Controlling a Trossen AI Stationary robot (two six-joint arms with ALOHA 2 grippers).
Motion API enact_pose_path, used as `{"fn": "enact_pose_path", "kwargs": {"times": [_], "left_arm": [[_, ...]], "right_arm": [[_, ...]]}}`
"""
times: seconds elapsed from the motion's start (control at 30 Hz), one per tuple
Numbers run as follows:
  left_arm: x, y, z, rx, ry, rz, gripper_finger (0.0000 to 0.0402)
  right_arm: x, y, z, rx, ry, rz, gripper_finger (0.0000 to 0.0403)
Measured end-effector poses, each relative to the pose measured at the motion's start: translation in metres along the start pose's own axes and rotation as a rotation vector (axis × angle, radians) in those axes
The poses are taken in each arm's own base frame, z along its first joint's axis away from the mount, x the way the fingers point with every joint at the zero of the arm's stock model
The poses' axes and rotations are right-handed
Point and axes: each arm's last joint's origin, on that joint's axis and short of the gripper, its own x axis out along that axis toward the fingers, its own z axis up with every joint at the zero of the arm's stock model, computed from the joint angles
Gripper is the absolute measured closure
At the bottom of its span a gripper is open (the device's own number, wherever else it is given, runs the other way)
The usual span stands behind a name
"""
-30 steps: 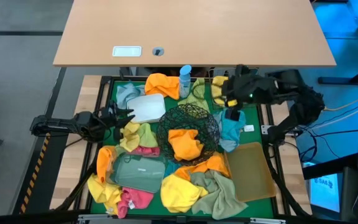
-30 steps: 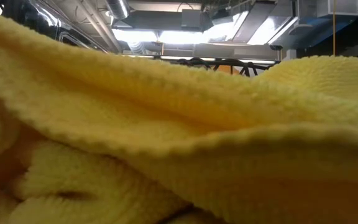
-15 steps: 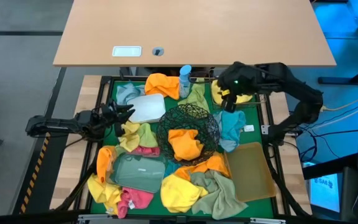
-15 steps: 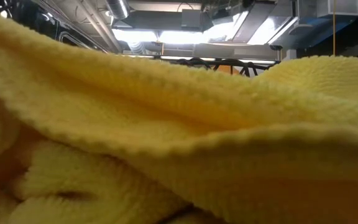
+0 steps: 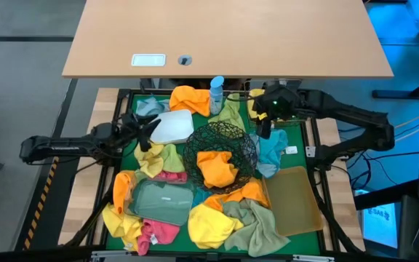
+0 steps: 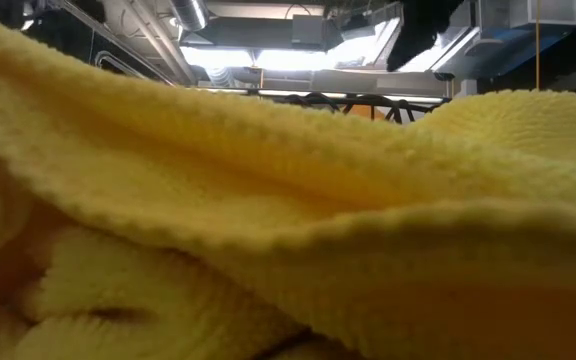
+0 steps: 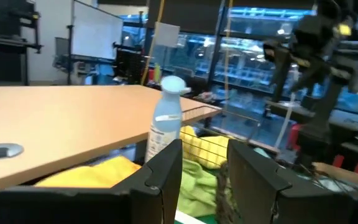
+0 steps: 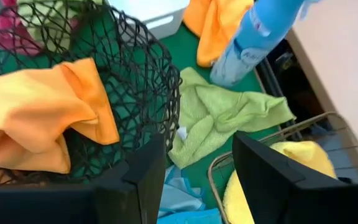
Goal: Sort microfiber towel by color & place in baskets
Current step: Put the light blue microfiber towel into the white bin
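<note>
An orange towel [image 5: 217, 169] is lying in the mesh bowl [image 5: 220, 149] at mid-bench. A yellow towel [image 8: 278, 171] is sitting in the wire basket [image 8: 328, 130] beside it. The right tool [image 5: 265, 125] is hovering over that basket, released and empty. The left tool [image 5: 150, 131] is hanging above the white tub [image 5: 172, 125], released too.

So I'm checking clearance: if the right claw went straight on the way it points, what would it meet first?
Probably the green towel lying between its open fingers, beside the black wire-mesh bowl; the blue-capped bottle stands beyond. Depth is uncertain.
</note>
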Motion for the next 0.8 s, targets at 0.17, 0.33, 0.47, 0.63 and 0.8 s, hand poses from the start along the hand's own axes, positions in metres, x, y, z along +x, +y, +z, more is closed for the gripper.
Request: {"fn": "enact_pose_path", "kwargs": {"times": [0.17,0.33,0.47,0.63,0.8], "left_arm": [[0.021,-0.003,0.018,0.027,0.081,0.081,0.0280],[0.048,0.000,0.027,0.023,0.209,0.183,0.0280],[0.073,0.007,0.032,-0.009,0.343,0.248,0.0280],[0.097,0.025,0.028,-0.076,0.537,0.375,0.0280],[0.111,0.044,0.022,-0.119,0.690,0.487,0.0280]], "right_arm": [[0.025,0.005,-0.010,0.004,-0.010,0.048,0.0220],[0.043,0.010,-0.016,0.057,-0.051,0.118,0.0220],[0.051,0.011,-0.022,0.083,-0.041,0.120,0.0220],[0.057,0.012,-0.029,0.082,-0.015,0.121,0.0220],[0.060,0.013,-0.033,0.082,0.000,0.122,0.0220]]}}
